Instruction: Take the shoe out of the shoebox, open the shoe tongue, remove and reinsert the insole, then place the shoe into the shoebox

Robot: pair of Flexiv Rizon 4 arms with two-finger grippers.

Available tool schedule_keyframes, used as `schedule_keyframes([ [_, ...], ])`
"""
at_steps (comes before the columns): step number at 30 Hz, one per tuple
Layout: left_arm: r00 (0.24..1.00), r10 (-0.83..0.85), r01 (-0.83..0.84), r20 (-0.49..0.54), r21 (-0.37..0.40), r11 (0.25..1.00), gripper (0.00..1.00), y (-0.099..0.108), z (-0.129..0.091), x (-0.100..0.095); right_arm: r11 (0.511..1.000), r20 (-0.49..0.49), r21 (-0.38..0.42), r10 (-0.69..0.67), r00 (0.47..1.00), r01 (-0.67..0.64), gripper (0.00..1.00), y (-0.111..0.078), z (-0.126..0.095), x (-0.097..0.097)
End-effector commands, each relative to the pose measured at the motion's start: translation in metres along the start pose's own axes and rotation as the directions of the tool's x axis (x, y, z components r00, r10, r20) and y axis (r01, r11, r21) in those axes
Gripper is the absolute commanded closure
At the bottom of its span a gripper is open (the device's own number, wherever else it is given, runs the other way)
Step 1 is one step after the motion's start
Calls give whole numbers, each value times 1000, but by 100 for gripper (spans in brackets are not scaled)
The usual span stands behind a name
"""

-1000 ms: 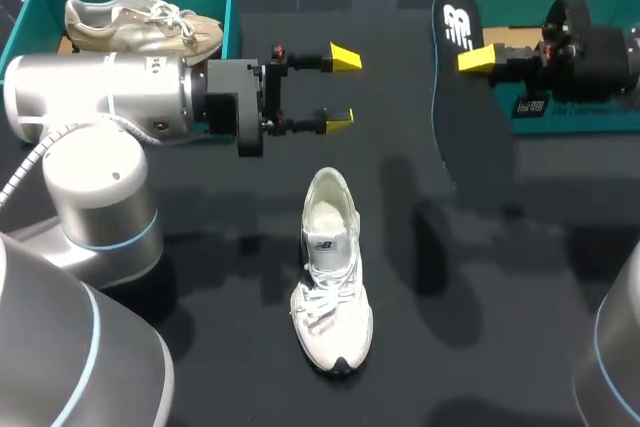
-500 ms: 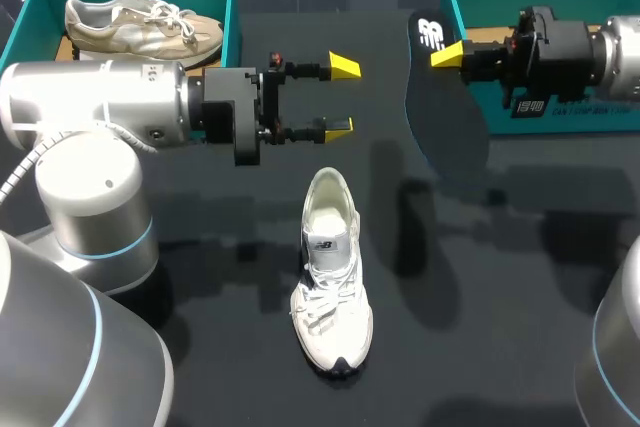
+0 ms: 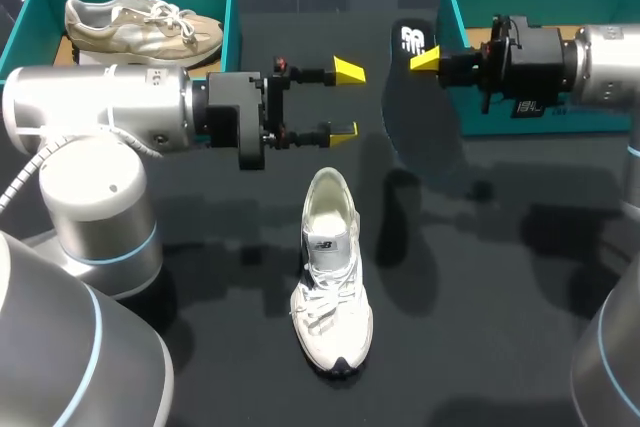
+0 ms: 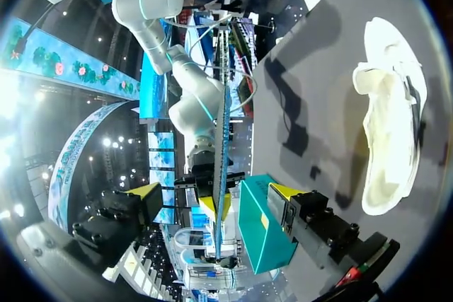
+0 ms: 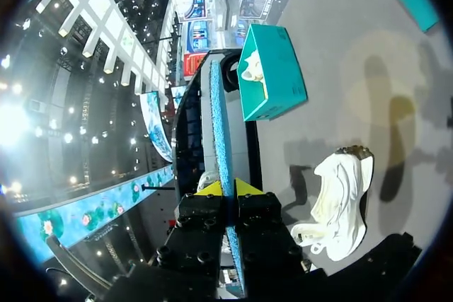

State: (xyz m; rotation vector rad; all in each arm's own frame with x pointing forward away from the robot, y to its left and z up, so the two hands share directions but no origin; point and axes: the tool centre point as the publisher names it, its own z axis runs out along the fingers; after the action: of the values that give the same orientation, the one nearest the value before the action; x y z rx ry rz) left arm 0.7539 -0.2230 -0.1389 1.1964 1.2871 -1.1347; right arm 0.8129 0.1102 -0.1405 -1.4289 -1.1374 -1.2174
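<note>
Head view: the right gripper point(image 3: 427, 58) was clamped on the insole point(image 3: 410, 41), holding it out flat over the bench point(image 3: 500, 297), probably bringing it over to hand to the left gripper. The shoe point(image 3: 330, 267) lay apart from it, mouth up. The left gripper point(image 3: 345, 101) hovered wide and empty beyond the heel.

An exhibition hall, by its lit banners point(image 4: 44, 42) and display screens point(image 4: 161, 175)
</note>
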Motion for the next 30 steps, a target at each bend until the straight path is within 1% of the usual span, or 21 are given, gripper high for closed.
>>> schedule_keyframes([
  [1, 1000, 0, 0, -3, -10, 1000, 9, 1, 14, 4, 1000, 2, -3, -4, 1000, 4, 100, 6, 12, -1],
  [7, 1000, 3, -3, 0, -34, 999, 19, 6, 25, 10, 1000, -11, -6, -14, 1000, 14, 100, 10, 23, 0],
  [8, 1000, 8, -8, 3, -38, 999, 24, 6, 27, 10, 1000, -12, -5, -14, 1000, 14, 100, 10, 24, 0],
  [9, 1000, 9, -9, 4, -38, 999, 26, 7, 28, 10, 1000, -14, -4, -13, 1000, 13, 100, 10, 26, 0],
  [16, 1000, 26, -25, 12, -51, 998, 29, 10, 32, 10, 1000, -28, 10, -5, 1000, 5, 100, 8, 32, -2],
  [18, 1000, 29, -29, 11, -53, 998, 33, 11, 33, 11, 1000, -32, 19, -1, 999, 2, 100, 6, 33, -2],
  [19, 999, 32, -32, 9, -54, 998, 33, 12, 33, 11, 1000, -32, 22, -1, 999, 1, 100, 5, 33, -2],
  [21, 999, 34, -34, 8, -55, 998, 36, 13, 34, 12, 1000, -32, 26, 1, 999, -1, 100, 2, 33, -2],
  [23, 999, 37, -37, 7, -58, 998, 45, 14, 34, 12, 1000, -32, 31, 3, 999, -2, 100, 0, 33, -2],
  [24, 999, 38, -38, 6, -60, 998, 47, 14, 34, 13, 999, -32, 33, 4, 999, -3, 100, -1, 33, -2],
  [28, 999, 43, -43, 0, -62, 997, 46, 15, 35, 15, 999, -31, 45, 9, 999, -8, 100, -4, 32, -2],
  [30, 999, 46, -46, -2, -64, 997, 47, 16, 36, 15, 999, -32, 48, 12, 999, -10, 100, -4, 32, -1],
])
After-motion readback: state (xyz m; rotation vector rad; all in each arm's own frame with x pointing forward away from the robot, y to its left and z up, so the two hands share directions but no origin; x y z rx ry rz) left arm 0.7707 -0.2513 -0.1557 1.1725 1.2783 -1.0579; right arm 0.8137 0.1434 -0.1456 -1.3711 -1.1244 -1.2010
